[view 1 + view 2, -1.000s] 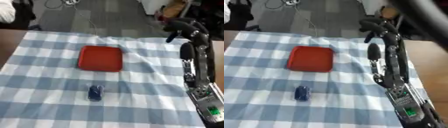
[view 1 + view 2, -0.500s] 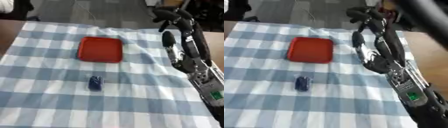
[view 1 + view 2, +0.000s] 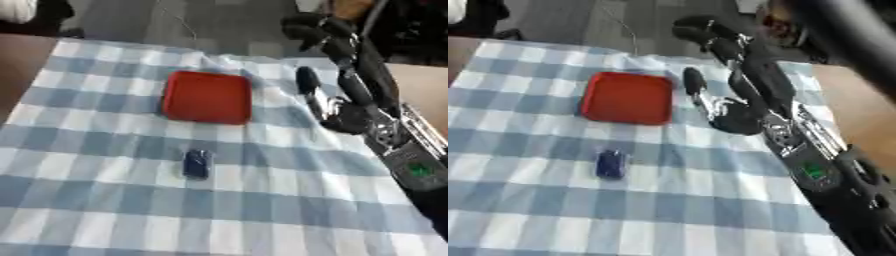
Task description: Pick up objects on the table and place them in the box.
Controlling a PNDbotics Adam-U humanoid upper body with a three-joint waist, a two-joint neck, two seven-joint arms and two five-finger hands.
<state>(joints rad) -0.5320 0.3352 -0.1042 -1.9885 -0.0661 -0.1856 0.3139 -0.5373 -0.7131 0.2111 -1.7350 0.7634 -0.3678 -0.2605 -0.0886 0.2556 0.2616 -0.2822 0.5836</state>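
Checked cloth (image 3: 105,210) bears red box (image 3: 207,96), blue object (image 3: 196,163); right hand (image 3: 328,37) has swung closer, fingers curled, empty.

The right hand (image 3: 324,37) is in clear view; its fingers are loosely curled.

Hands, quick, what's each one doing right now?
Left hand: not in view.
Right hand: above the cloth's far edge, holding nothing; partly open, fingers loosely curled.

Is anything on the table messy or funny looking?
Only a little. The checked cloth is rumpled into folds at its far edge, behind the red box. The small blue object lies flat in front of the box, and nothing looks spilled or broken.
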